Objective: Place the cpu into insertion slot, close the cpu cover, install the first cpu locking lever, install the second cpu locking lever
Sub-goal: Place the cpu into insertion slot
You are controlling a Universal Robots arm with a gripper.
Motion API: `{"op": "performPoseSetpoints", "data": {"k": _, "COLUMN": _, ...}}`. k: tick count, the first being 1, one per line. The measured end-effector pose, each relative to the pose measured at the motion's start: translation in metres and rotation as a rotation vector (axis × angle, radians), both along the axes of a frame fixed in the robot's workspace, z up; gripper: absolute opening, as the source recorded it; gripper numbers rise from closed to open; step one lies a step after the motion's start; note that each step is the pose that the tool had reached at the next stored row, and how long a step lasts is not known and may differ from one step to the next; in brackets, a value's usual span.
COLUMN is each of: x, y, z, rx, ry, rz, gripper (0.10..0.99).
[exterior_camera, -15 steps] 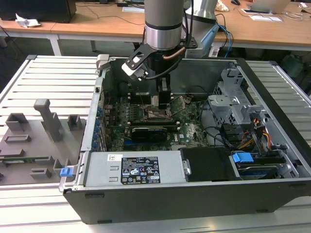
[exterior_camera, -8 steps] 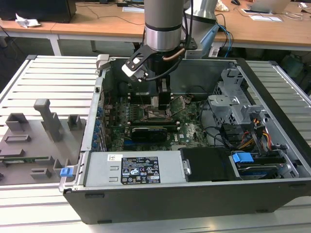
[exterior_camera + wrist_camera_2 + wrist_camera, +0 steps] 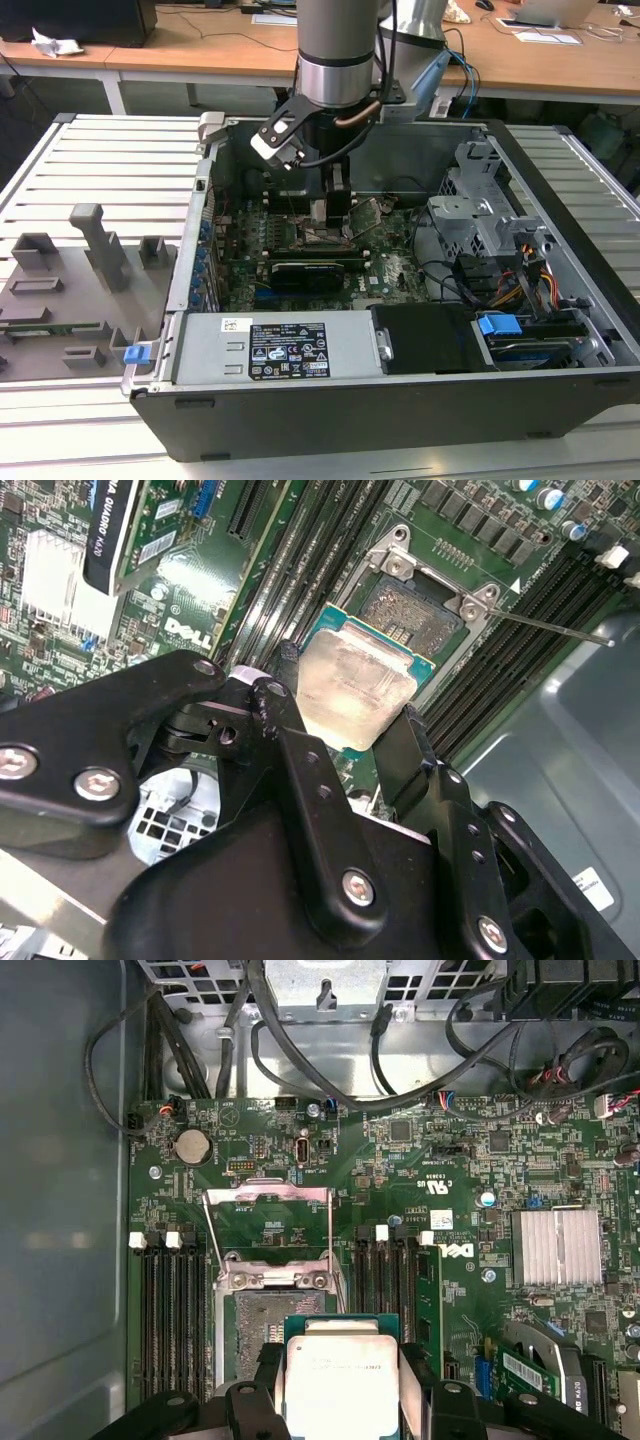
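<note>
The end effector [image 3: 330,205] reaches down into the open computer case [image 3: 560,200], which lies on the slatted metal surface [image 3: 100,160]. Its fingers [image 3: 295,740] are drawn in narrow and clamped on two opposite edges of the cpu [image 3: 343,1380], whose silvery top faces up in both wrist views. The cpu hangs just above the motherboard [image 3: 450,1160], overlapping one end of the open socket [image 3: 265,1320] and not seated in it. The cpu cover [image 3: 267,1222] is swung open, lying back beyond the socket's hinge side. A thin locking lever [image 3: 560,628] sticks out free past the socket. In the exterior view, a black graphics card [image 3: 310,272] sits just in front of the end effector.
</note>
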State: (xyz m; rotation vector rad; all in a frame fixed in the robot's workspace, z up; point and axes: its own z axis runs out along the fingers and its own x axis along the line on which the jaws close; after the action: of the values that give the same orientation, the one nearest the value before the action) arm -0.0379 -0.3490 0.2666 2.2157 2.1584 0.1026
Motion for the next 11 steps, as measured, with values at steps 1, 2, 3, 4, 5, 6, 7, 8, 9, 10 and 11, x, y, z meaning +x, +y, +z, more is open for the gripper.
{"op": "performPoseSetpoints", "data": {"k": 1, "x": 0.0000, "y": 0.0000, "z": -0.0005, "rx": 0.000, "ry": 0.0000, "rz": 0.000, "gripper": 0.541}}
{"op": "performPoseSetpoints", "data": {"k": 2, "x": 0.0000, "y": 0.0000, "z": -0.0007, "rx": 0.000, "ry": 0.0002, "rz": 0.000, "gripper": 0.541}}
{"op": "performPoseSetpoints", "data": {"k": 3, "x": 0.0000, "y": -0.0001, "z": -0.0007, "rx": -0.001, "ry": 0.0002, "rz": 0.000, "gripper": 0.541}}
{"op": "performPoseSetpoints", "data": {"k": 4, "x": 0.0000, "y": -0.0001, "z": -0.0009, "rx": 0.000, "ry": 0.0002, "rz": 0.000, "gripper": 0.541}}
{"op": "performPoseSetpoints", "data": {"k": 5, "x": 0.0001, "y": 0.0000, "z": -0.0010, "rx": 0.000, "ry": 0.0001, "rz": 0.000, "gripper": 0.541}}
{"op": "performPoseSetpoints", "data": {"k": 6, "x": 0.0000, "y": 0.0000, "z": -0.0011, "rx": 0.000, "ry": 0.0001, "rz": 0.000, "gripper": 0.541}}
{"op": "performPoseSetpoints", "data": {"k": 7, "x": 0.0001, "y": 0.0000, "z": -0.0012, "rx": 0.000, "ry": 0.0001, "rz": 0.000, "gripper": 0.541}}
{"op": "performPoseSetpoints", "data": {"k": 8, "x": 0.0001, "y": 0.0000, "z": -0.0014, "rx": 0.000, "ry": 0.0001, "rz": 0.000, "gripper": 0.541}}
{"op": "performPoseSetpoints", "data": {"k": 9, "x": 0.0001, "y": 0.0000, "z": -0.0015, "rx": 0.000, "ry": 0.0001, "rz": 0.000, "gripper": 0.541}}
{"op": "performPoseSetpoints", "data": {"k": 10, "x": 0.0001, "y": 0.0000, "z": -0.0017, "rx": 0.000, "ry": 0.0001, "rz": 0.000, "gripper": 0.541}}
{"op": "performPoseSetpoints", "data": {"k": 11, "x": 0.0001, "y": 0.0000, "z": -0.0019, "rx": 0.000, "ry": 0.0001, "rz": 0.000, "gripper": 0.541}}
